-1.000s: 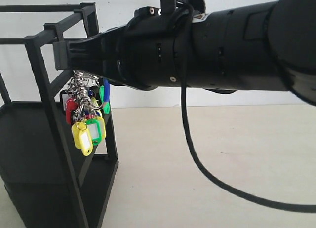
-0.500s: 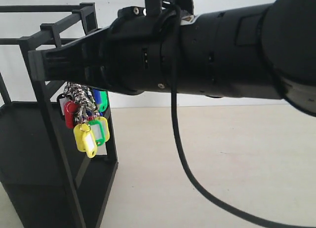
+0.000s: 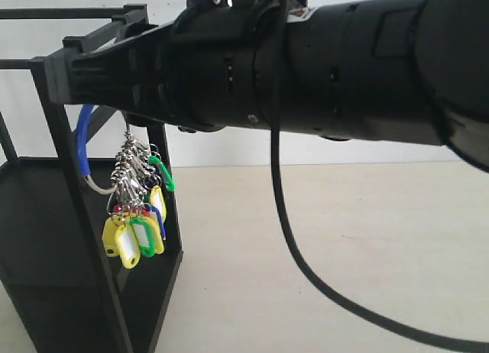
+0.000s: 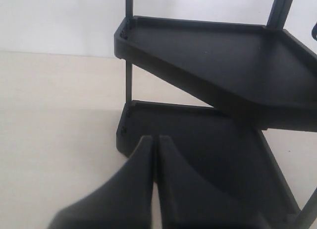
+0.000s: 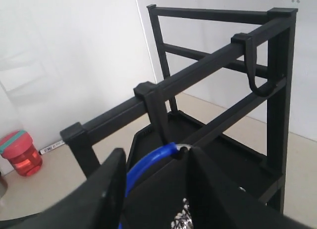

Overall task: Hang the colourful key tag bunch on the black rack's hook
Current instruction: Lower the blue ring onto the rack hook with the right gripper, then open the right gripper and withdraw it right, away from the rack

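The colourful key tag bunch (image 3: 134, 219) dangles beside the black rack (image 3: 57, 162), its blue-sleeved loop (image 3: 84, 139) curving up under the top bar. In the right wrist view the loop (image 5: 148, 164) meets the tip of a hook (image 5: 156, 112) that drops from the rack's top bar (image 5: 213, 58). My right gripper (image 3: 65, 82) (image 5: 157, 153) is open at that bar, its fingers either side of the loop and not pinching it. Silver rings (image 5: 181, 216) show below. My left gripper (image 4: 155, 140) is shut and empty, out in front of the rack's shelves.
A second hook (image 5: 252, 65) hangs further along the same bar. A red bottle (image 5: 19, 152) and a pen (image 5: 52, 147) lie on the beige table beyond the rack. My right arm's black cable (image 3: 286, 238) loops down over the table.
The right gripper has opened and risen to the top bar. The bunch, bunched under the fingers before, has dropped lower and now hangs by its blue loop.
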